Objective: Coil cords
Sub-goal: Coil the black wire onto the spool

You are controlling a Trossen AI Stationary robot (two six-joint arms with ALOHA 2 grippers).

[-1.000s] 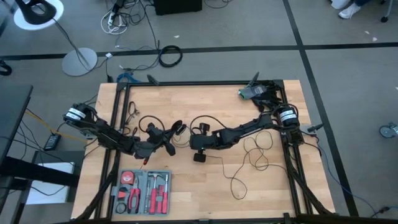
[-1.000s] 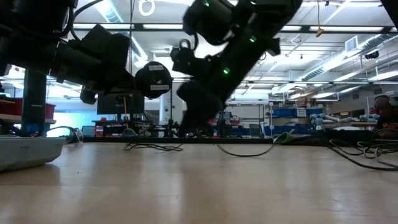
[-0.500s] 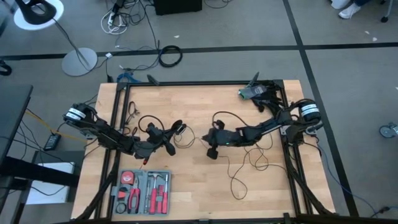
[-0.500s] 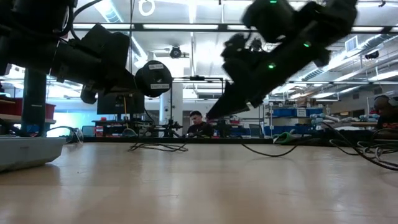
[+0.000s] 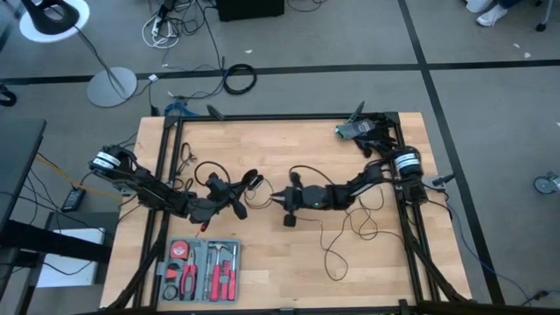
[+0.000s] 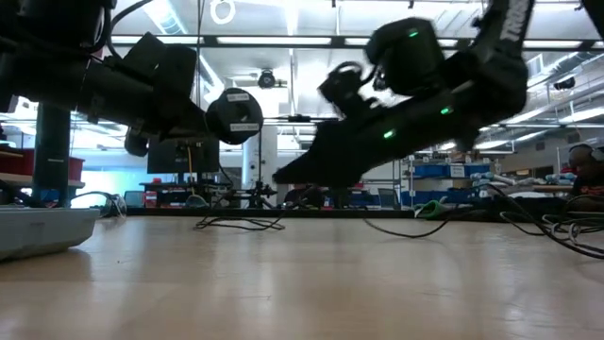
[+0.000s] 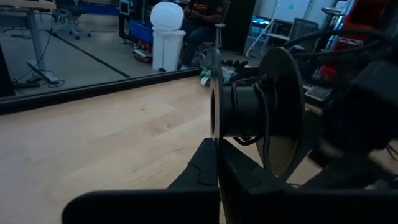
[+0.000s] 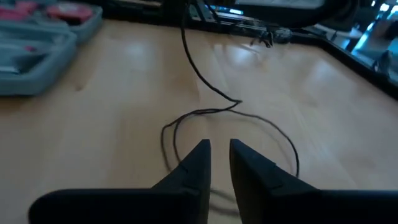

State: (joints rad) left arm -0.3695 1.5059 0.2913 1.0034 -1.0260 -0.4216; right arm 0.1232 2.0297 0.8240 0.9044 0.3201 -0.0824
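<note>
In the left wrist view, the left gripper's fingertips pinch the spool's rim, and the far arm blurs.

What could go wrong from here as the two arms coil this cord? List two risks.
1. The right gripper has only a narrow gap between its fingers over the thin cord, so it may miss or drop it.
2. The left gripper holds the spool close to the right arm; they could collide.
</note>
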